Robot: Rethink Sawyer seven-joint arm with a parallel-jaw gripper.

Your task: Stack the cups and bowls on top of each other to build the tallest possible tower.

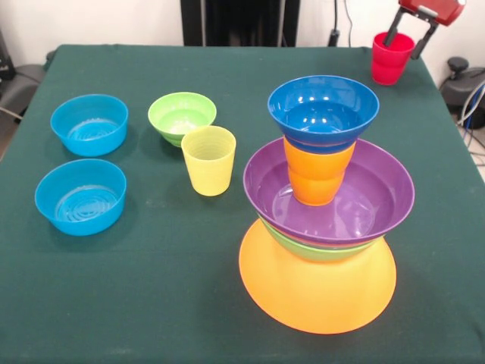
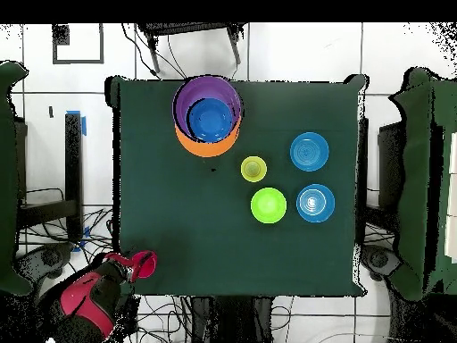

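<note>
The tower (image 1: pixel 318 227) stands front right: the huge orange bowl (image 1: pixel 318 284) upside down as base, the large green bowl (image 1: pixel 314 250), the large purple bowl (image 1: pixel 356 201), the orange cup (image 1: pixel 317 176) and the small dark blue bowl (image 1: pixel 323 110) on top. It also shows in the overhead view (image 2: pixel 208 114). The yellow cup (image 1: pixel 208 159), the small green bowl (image 1: pixel 182 115) and two light blue bowls (image 1: pixel 89 123) (image 1: pixel 80 196) stand loose to its left. My gripper (image 1: pixel 402 50) is at the far right corner, tilted, fingers apart at the rim of the red cup (image 1: pixel 392 61).
The red cup stands close to the table's far right corner, near both edges (image 1: pixel 424 72). In the overhead view the arm (image 2: pixel 89 304) reaches over the table's bottom left corner to the red cup (image 2: pixel 144 263). Cables lie on the floor beyond the table.
</note>
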